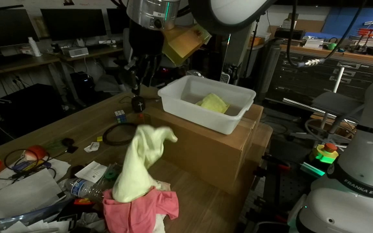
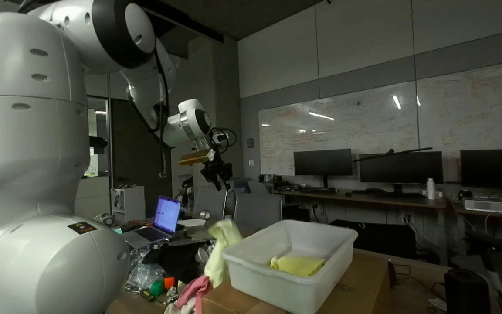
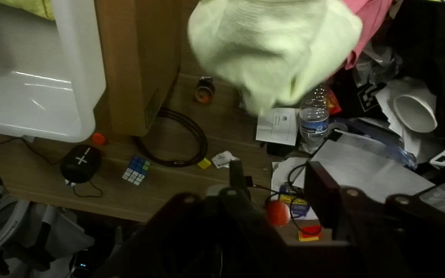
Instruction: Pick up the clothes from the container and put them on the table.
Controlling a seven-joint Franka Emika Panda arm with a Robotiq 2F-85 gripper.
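At least three cloths (image 1: 138,168), one white tub (image 1: 193,114), one cardboard box (image 1: 199,158), one puzzle cube (image 3: 136,170), one clear water bottle (image 3: 314,126) and, in an exterior view, three monitors (image 2: 401,170) are being counted.

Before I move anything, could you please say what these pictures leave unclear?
Wrist view: pale-green cloth, blurred, cut off by top edge.
Wrist view: tub, cut off by left edge.
In an exterior view: beige cloth, partly hidden beneath pink cloth.
In an exterior view: whiteboard, writing too small to read.
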